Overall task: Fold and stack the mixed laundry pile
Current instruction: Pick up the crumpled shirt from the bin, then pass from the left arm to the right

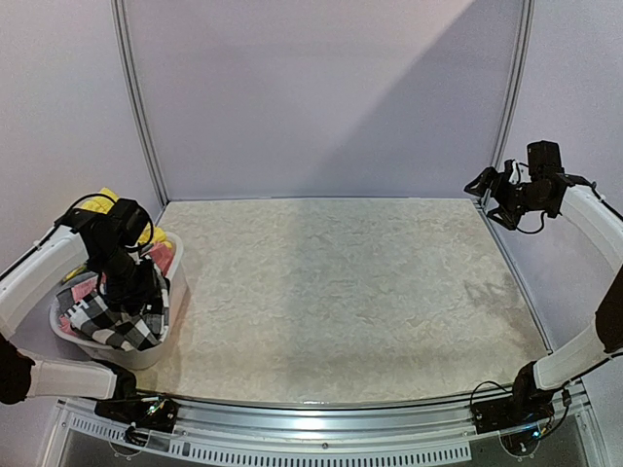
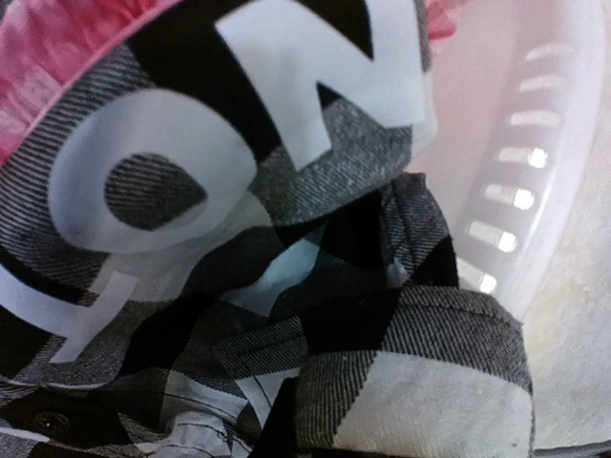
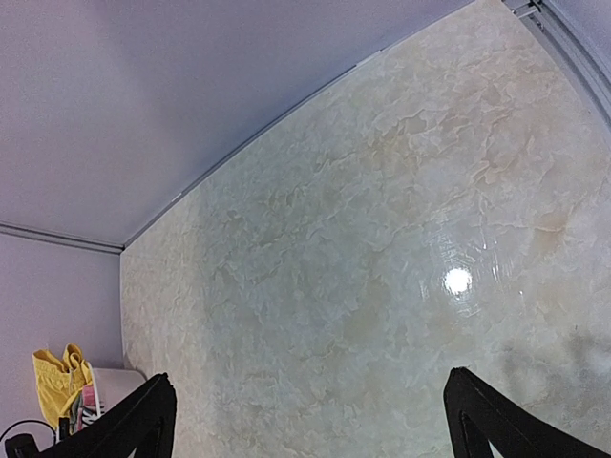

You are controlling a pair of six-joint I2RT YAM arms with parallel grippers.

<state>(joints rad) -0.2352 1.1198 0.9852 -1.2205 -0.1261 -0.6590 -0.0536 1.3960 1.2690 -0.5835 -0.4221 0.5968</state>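
Note:
The mixed laundry pile fills a white plastic basket (image 1: 176, 280) at the table's left edge. On top lies the black-and-white checked shirt (image 1: 117, 327) with white lettering (image 2: 143, 124); a pink piece (image 1: 80, 289) and a yellow one (image 1: 101, 204) show behind it. My left gripper (image 1: 128, 295) is pushed down into the checked shirt (image 2: 420, 382), and cloth covers its fingers in the wrist view. It is shut, with shirt folds bunched where the jaws are. High at the far right, my right gripper (image 1: 492, 185) stands wide open over bare table (image 3: 310, 410), holding nothing.
The basket's slotted wall (image 2: 531, 191) runs close along the right of the left wrist view, with pink cloth (image 2: 57, 57) at the upper left. The marbled tabletop (image 1: 341, 292) is bounded by a wall behind and metal frame posts (image 1: 136, 107) at both back corners.

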